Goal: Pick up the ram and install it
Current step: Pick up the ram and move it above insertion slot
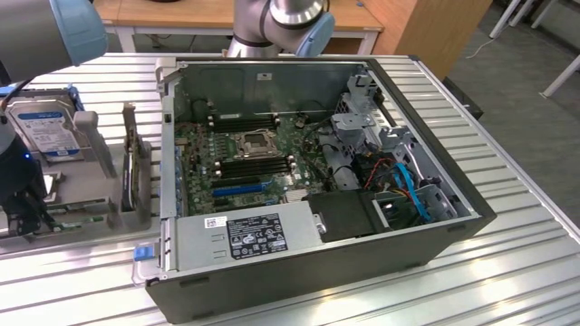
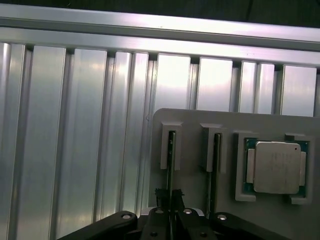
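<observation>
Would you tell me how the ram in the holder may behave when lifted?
The ram is a thin board on edge, so probably stiff and light. The gripper pinches its flat faces, so it might tilt. Its holder slot looks snug; it could bind.

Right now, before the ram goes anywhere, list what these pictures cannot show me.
- Thin green ram stick, wrist view: seen edge-on in its grey plastic holder; chips and label unseen, one end hidden behind the black hand.
- Black motherboard memory slots, exterior view: too small to tell whether latches stand open.
- Same holder, exterior view: partly covered by the robot arm.
</observation>
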### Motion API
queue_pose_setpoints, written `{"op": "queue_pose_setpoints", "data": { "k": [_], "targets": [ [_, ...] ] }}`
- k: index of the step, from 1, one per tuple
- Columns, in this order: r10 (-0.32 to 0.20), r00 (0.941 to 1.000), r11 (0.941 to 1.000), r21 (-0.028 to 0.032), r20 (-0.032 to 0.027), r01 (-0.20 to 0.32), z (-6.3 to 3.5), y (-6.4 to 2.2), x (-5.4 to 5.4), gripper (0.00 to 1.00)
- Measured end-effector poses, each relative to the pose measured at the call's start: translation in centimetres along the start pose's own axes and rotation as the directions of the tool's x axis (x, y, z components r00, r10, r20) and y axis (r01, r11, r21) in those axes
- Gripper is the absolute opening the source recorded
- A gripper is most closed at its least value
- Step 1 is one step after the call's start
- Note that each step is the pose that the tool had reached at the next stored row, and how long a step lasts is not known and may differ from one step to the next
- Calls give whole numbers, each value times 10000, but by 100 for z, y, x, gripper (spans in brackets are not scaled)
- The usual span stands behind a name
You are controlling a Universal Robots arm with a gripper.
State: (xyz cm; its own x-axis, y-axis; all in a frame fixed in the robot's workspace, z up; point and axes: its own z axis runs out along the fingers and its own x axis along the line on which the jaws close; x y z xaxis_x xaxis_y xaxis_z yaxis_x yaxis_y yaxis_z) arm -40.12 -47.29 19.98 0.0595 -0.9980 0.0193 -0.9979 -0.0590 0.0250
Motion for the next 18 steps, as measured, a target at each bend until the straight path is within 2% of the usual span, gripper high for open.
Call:
{"op": "queue_pose_setpoints", "data": {
  "k": [18],
  "targets": [
    [0, 10000, 10000, 0, -1, 0, -750, 19, 14, 13]
  ]
}}
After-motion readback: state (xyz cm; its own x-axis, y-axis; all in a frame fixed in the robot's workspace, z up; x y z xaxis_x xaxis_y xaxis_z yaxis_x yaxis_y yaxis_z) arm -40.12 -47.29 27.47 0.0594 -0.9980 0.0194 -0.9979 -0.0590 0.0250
